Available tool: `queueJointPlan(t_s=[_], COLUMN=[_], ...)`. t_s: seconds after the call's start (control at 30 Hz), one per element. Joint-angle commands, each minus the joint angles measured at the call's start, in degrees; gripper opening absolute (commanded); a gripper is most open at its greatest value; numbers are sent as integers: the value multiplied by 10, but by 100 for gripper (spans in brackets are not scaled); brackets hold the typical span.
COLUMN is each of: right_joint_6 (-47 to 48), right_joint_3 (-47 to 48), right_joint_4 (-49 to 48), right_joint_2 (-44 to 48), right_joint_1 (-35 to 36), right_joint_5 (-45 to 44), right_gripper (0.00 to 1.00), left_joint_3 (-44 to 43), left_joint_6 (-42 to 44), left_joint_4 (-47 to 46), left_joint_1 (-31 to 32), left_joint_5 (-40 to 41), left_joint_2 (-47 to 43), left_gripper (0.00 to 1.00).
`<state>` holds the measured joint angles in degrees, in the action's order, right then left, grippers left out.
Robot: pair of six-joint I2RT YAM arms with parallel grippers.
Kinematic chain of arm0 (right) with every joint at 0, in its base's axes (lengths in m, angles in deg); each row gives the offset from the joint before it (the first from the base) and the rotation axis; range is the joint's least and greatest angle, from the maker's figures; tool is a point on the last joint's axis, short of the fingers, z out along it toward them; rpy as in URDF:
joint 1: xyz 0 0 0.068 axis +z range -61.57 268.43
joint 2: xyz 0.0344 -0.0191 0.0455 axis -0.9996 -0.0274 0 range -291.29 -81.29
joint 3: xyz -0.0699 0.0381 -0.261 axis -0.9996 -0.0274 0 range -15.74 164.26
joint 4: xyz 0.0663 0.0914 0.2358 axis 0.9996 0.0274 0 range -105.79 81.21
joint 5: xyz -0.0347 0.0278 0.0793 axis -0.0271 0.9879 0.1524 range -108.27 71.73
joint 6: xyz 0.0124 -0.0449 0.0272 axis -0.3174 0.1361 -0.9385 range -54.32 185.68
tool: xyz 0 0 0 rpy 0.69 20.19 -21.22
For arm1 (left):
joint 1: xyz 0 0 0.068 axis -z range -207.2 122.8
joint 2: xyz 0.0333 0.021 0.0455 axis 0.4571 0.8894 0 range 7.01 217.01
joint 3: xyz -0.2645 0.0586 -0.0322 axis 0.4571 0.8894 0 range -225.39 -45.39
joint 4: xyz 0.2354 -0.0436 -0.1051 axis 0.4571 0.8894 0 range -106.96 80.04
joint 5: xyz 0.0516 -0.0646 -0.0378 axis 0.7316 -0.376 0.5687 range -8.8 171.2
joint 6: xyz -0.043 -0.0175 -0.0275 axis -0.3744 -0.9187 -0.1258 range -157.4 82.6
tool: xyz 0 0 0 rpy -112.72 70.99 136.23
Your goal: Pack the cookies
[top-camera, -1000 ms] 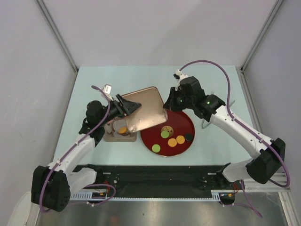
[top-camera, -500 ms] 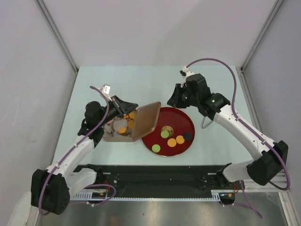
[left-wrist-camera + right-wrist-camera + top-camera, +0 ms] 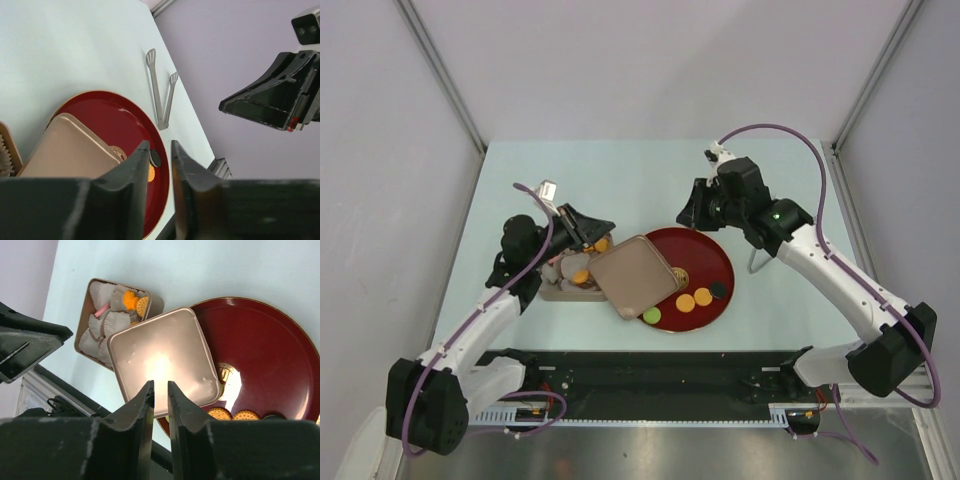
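Cookies lie on the dark-red plate (image 3: 712, 255): two orange ones (image 3: 694, 299), a black one (image 3: 719, 291) and a green one (image 3: 652, 316). More orange cookies (image 3: 580, 276) sit among paper cups in the tan box (image 3: 552, 291); the right wrist view shows them (image 3: 142, 304) with a pink one (image 3: 101, 311). The tan lid (image 3: 634, 276) lies flat, partly over the box and partly over the plate. My left gripper (image 3: 597, 231) hovers above the box's far side, narrowly open and empty (image 3: 161, 145). My right gripper (image 3: 689, 213) is above the plate's far edge, narrowly open and empty (image 3: 160, 384).
Metal tongs (image 3: 756, 262) lie on the table right of the plate, also in the left wrist view (image 3: 161, 95). A black rail (image 3: 650, 375) runs along the near table edge. Grey walls stand on both sides.
The lid was held up between both grippers. It was let go, stood tilted on its edge, then fell flat onto the plate's left side. My right gripper drew back and up.
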<state>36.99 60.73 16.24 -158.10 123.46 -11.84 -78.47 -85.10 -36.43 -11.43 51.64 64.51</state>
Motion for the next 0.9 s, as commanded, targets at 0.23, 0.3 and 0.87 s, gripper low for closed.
queueJointPlan(t_s=[0.23, 0.3, 0.87], right_joint_6=[55, 58, 79], right_joint_3=[-32, -47, -61], right_joint_4=[24, 10, -82], right_joint_2=[-79, -97, -245], right_joint_1=[0, 4, 23], right_joint_5=[-42, -34, 1], right_gripper=[30, 34, 49], left_joint_3=[-21, -18, 31], left_joint_6=[27, 34, 51], left_joint_4=[56, 72, 164], left_joint_1=[1, 2, 2], left_joint_5=[30, 38, 79], left_joint_2=[-31, -40, -128], left_gripper=[82, 85, 85])
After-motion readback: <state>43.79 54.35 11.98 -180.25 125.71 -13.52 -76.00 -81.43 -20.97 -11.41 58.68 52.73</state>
